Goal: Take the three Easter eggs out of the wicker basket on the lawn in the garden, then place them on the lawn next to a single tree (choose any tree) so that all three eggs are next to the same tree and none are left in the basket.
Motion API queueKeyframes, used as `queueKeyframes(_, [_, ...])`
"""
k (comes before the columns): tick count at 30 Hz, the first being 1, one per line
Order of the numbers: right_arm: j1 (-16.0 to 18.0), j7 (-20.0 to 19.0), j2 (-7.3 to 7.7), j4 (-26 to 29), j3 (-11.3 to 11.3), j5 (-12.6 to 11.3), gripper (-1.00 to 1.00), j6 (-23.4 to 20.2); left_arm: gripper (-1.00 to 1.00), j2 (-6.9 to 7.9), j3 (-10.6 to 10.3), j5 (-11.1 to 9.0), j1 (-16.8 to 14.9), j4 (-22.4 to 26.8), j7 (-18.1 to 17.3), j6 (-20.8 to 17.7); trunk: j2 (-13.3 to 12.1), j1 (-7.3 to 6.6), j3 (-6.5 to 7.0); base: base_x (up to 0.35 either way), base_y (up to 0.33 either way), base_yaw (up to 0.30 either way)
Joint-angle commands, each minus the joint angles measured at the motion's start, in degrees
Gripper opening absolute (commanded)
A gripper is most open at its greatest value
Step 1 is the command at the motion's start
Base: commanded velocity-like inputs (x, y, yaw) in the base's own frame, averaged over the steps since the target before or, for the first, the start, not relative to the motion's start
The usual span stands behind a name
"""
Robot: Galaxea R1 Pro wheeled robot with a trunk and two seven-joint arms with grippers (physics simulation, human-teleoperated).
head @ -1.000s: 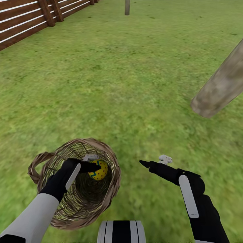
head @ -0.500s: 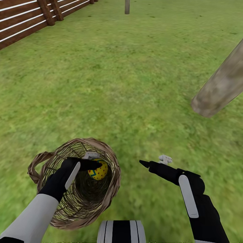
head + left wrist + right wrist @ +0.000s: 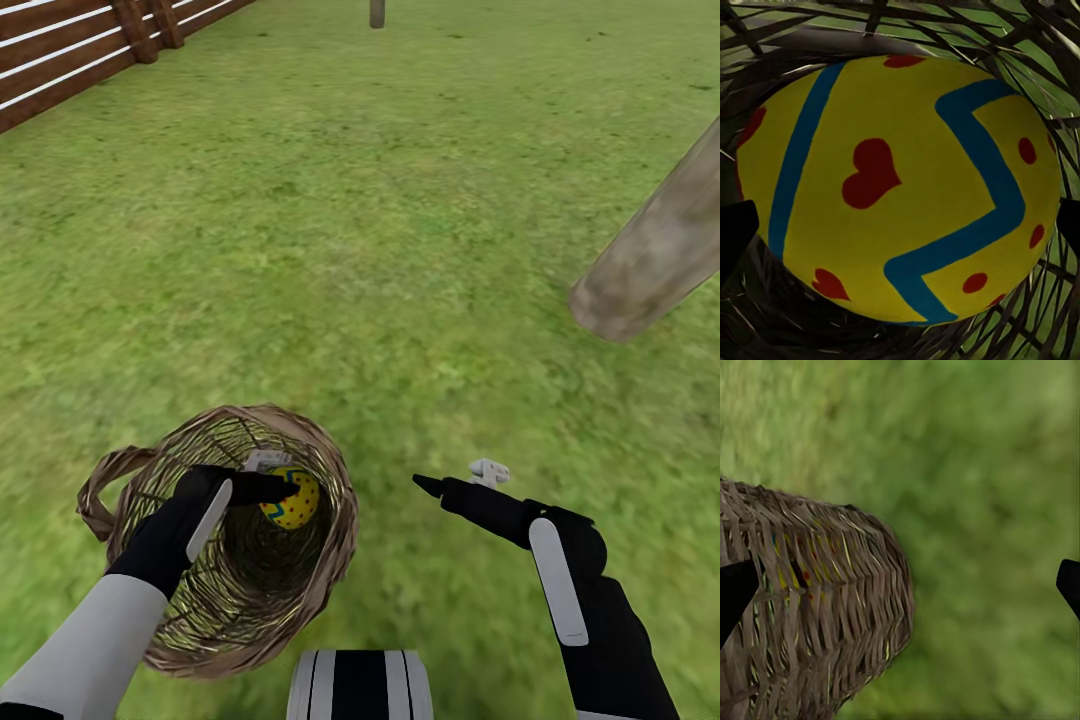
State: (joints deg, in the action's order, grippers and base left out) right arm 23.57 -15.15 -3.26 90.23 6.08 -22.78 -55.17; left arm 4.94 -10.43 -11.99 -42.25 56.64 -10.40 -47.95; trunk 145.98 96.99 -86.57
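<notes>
So the left gripper (image 3: pixel 272 488) is down inside the tan-brown open-weave wicker basket (image 3: pixel 335 545), black fingers either side of a bright yellow Easter egg with blue zigzag bands and red hearts and dots (image 3: pixel 291 503). From the left wrist view the egg (image 3: pixel 896 187) sits dead centre between the two dark fingertips, and it looks pinched, though I can't see actual contact at the pads, so call that my read. Makes sense to come in from above, since the thick braided rim and arched handle (image 3: pixel 100 490) leave only the top open.

The basket sits on the mottled green lawn (image 3: pixel 360 250), near the bottom edge of the head view, right in front of the robot. The weave is loose enough that daylight and grass show through the strands. The egg is smooth, hard-looking and rounded, so I'd guess it could squirt out of a two-finger pinch.

The right gripper (image 3: pixel 462 479) hangs over grass beside the basket, fingers spread, holding nothing. The thick, leaning, mottled grey-brown trunk (image 3: pixel 655 255) stands off toward the right edge, well apart from the basket. Slatted brown fence (image 3: pixel 60 60) in the far left corner.
</notes>
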Motion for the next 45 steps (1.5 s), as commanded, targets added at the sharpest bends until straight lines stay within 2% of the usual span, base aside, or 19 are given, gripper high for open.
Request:
queueKeyframes(1, [0.0,-0.6,-0.07,0.0,0.2,0.5,1.0,-0.3,1.0,0.06,-0.1,-0.2,0.0,0.0,0.0,-0.2,0.0,0.02,-0.26,0.0,0.0,0.0])
queueKeyframes(5, [0.0,-0.6,-0.06,0.0,0.2,0.5,1.0,-0.3,1.0,0.07,-0.1,-0.2,0.0,0.0,0.1,-0.2,0.1,0.12,-1.14,0.0,0.0,0.0])
queueKeyframes(15, [0.1,-0.6,-0.08,0.0,0.1,0.5,1.0,-0.3,1.0,0.07,-0.1,-0.2,0.0,0.1,0.2,-0.2,0.1,0.12,-1.14,0.0,0.0,0.0])
queueKeyframes(18, [0.1,-0.6,-0.08,0.0,0.1,0.5,1.0,-0.3,1.0,0.07,-0.1,-0.2,0.0,0.1,0.1,-0.2,0.1,0.2,-1.81,0.0,0.0,0.0])
queueKeyframes(25, [0.1,-0.6,-0.08,0.0,0.1,0.5,1.0,-0.3,1.0,0.07,-0.1,-0.2,0.0,0.1,0.2,-0.2,0.1,0.2,-1.81,0.0,0.0,0.0])
queueKeyframes(26, [0.1,-0.6,-0.08,0.0,0.1,0.5,1.0,-0.3,1.0,0.07,0.6,-0.2,0.0,0.1,0.2,-0.2,0.1,0.2,-1.81,0.0,0.0,0.0])
queueKeyframes(29, [0.1,-0.6,-0.08,0.0,0.1,0.5,1.0,-0.3,1.0,0.01,5.1,-0.2,-0.1,0.1,0.0,-0.4,0.1,0.2,-1.81,0.0,0.0,0.0])
queueKeyframes(32, [0.1,-0.6,-0.08,0.0,0.0,0.5,1.0,-0.3,1.0,-0.01,7.6,-0.2,-0.1,0.0,0.0,-0.6,0.1,0.2,-1.81,0.0,0.0,0.0])
queueKeyframes(37, [0.1,-0.5,-0.08,0.0,-1.0,0.5,1.0,-0.4,1.0,-0.01,8.8,-0.2,-0.1,-0.1,0.1,-0.7,0.1,0.2,-1.81,0.0,0.0,0.0])
queueKeyframes(45, [0.1,-0.5,-0.04,0.0,-1.0,0.5,1.0,-0.4,1.0,-0.02,9.1,-0.1,-0.2,-0.7,0.1,-1.3,0.1,0.2,-1.81,0.0,0.0,0.0])
